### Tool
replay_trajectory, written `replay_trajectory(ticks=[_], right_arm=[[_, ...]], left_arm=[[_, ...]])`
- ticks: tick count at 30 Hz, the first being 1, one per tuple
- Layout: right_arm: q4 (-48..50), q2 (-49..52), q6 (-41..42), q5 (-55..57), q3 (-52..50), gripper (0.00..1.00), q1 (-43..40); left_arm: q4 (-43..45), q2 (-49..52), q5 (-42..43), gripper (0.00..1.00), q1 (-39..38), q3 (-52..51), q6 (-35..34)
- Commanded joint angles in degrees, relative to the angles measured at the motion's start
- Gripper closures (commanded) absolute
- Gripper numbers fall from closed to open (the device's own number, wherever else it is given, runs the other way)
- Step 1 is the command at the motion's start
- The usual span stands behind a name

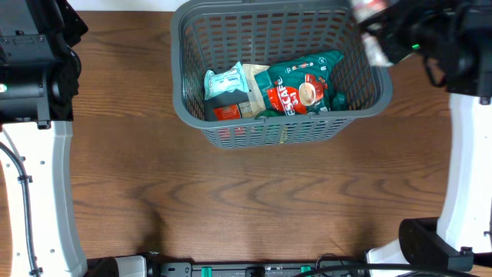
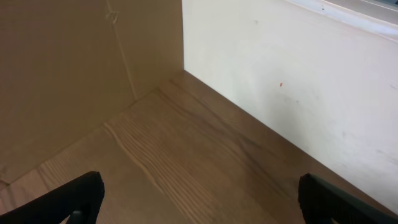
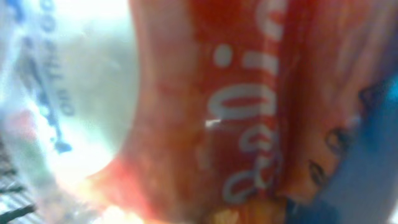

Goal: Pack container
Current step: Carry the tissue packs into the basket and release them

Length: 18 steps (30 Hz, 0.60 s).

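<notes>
The container (image 1: 187,104) is a dark grey slotted basket at the top middle of the table. Inside it lie a green coffee-mix bag (image 1: 304,88), a teal and white packet (image 1: 225,83) and a small red pack (image 1: 227,113). My right gripper (image 1: 388,35) hovers blurred over the basket's right rim, shut on a red and white packet (image 1: 376,51). That red packet (image 3: 205,112) fills the right wrist view and hides the fingers. My left gripper (image 2: 200,183) is open with nothing in it, over bare wood at the far left.
A white wall panel (image 2: 298,81) and a tan board (image 2: 74,68) stand close ahead of the left gripper. White arm bases (image 1: 54,192) flank the wooden table (image 1: 246,208) on both sides.
</notes>
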Motion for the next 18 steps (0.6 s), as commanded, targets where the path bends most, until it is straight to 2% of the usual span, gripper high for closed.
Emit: replay_trajectory(ticks=[1,10,18], right_arm=[[-2.78,1.14,-6.6,-0.74,0.13,0.99,4.61],[-10.45,7.54,-15.17,-2.91,0.11,0.99,11.8],[-11.96,15.39,-15.63,-3.63,0.11,0.99,12.81]], left_arm=[[-0.13,0.02,-1.05,0.01,0.24,0.07,0.11],[-0.13,0.02,-1.05,0.01,0.24,0.07,0.11],[-0.13,0.02,-1.05,0.01,0.24,0.07,0.11]])
